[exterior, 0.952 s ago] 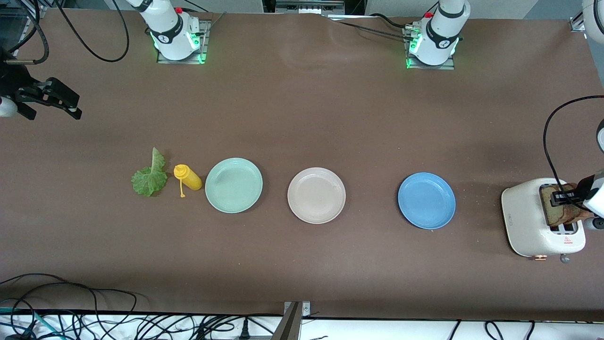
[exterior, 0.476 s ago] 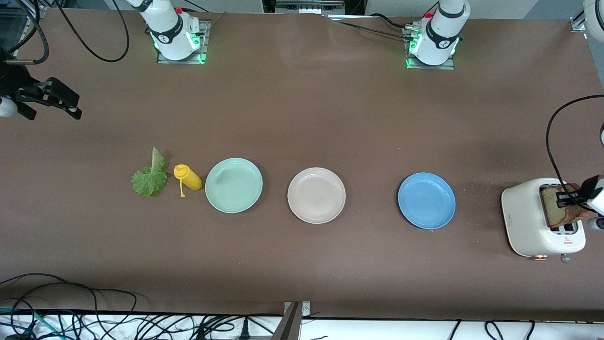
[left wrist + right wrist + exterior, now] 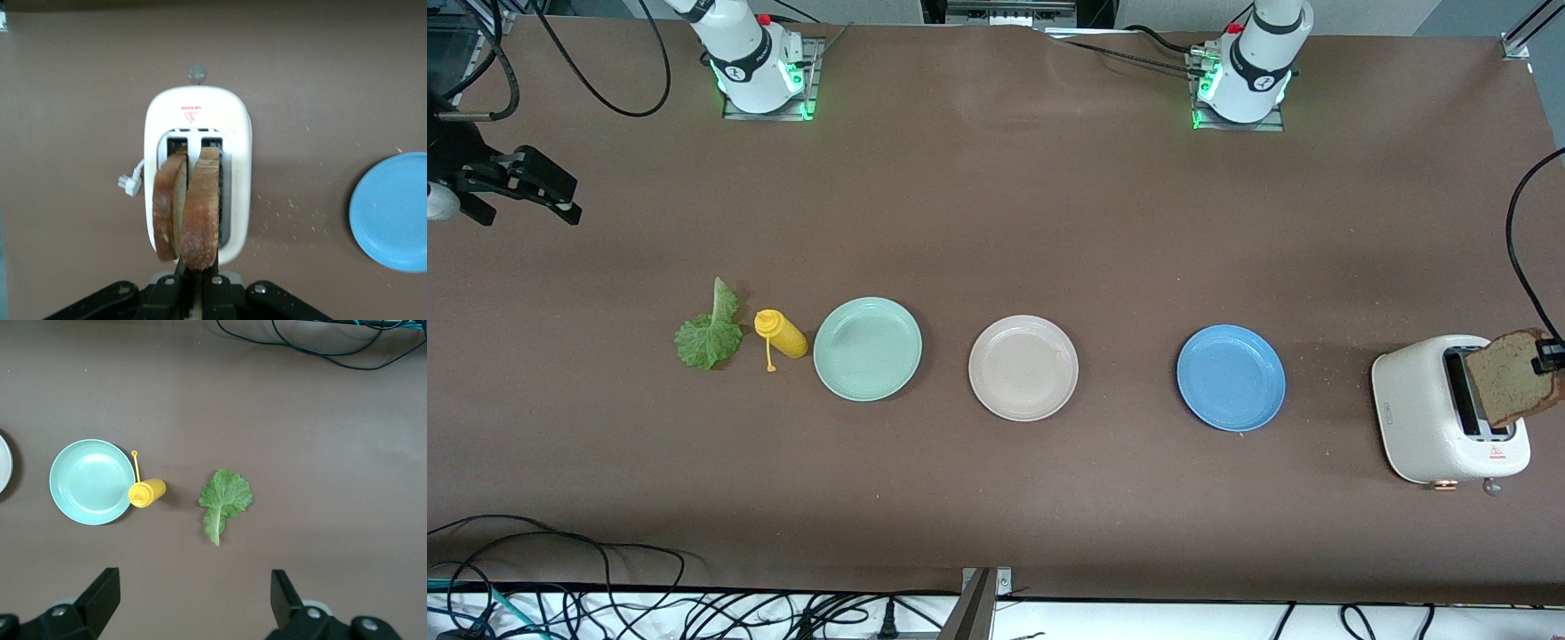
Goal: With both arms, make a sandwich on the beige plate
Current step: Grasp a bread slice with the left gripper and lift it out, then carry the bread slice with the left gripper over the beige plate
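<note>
Left tool (image 3: 193, 293) clenches a bread slice (image 3: 1513, 388) above the toaster (image 3: 1423, 409); it should lift clear before carrying it to the empty beige plate (image 3: 1024, 367). Right tool (image 3: 193, 600) waits, released, over the lettuce (image 3: 224, 499).

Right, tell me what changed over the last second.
The left gripper closed on a brown wholemeal bread slice and lifted it out of the white toaster. The second slice, round beige plate, green lettuce leaf and waiting right gripper stayed put.

Front view high over table (image 3: 996, 222), wrist views downward, only left showing toaster (image 3: 1423, 409)
</note>
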You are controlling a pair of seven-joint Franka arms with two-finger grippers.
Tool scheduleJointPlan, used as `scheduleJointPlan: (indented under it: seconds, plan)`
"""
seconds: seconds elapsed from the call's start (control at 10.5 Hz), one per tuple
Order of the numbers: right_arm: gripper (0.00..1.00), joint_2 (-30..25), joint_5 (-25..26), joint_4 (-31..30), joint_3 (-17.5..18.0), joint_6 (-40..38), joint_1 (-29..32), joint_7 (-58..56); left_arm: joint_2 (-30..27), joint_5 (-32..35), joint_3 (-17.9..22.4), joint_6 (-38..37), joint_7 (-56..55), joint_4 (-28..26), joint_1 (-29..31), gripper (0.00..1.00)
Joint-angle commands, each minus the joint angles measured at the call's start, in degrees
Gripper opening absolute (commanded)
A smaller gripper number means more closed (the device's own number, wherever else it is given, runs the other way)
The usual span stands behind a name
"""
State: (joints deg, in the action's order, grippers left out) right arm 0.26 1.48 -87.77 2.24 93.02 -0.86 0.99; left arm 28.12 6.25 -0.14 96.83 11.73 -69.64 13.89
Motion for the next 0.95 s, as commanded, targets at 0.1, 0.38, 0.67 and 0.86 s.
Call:
scheduleJointPlan:
  seconds: [0.1,0.38,0.67,0.86]
  plan:
    - [1.0,-0.1,-0.8,0.8,0.0,-0.9,0.0,-0.4,-0.6,-0.1,-0.1,-9.5,-5.1,4.3,-6.2,0.0]
    - [1.0,-0.4,-0.8,0.6,0.0,-0.9,0.0,-0.4,-2.4,-10.3,-0.7,-12.3,-19.8,0.8,-11.6,0.0]
    - [1.0,-0.4,-0.8,0.7,-0.2,-2.4,0.1,0.1,-0.5,-15.2,-7.0,-11.8,-35.1,-0.4,-15.5,0.0]
    - [1.0,-0.4,-0.8,0.7,-0.1,-2.8,0.0,0.2,2.0,-23.5,-7.6,-8.6,-39.9,-0.6,-18.5,0.0]
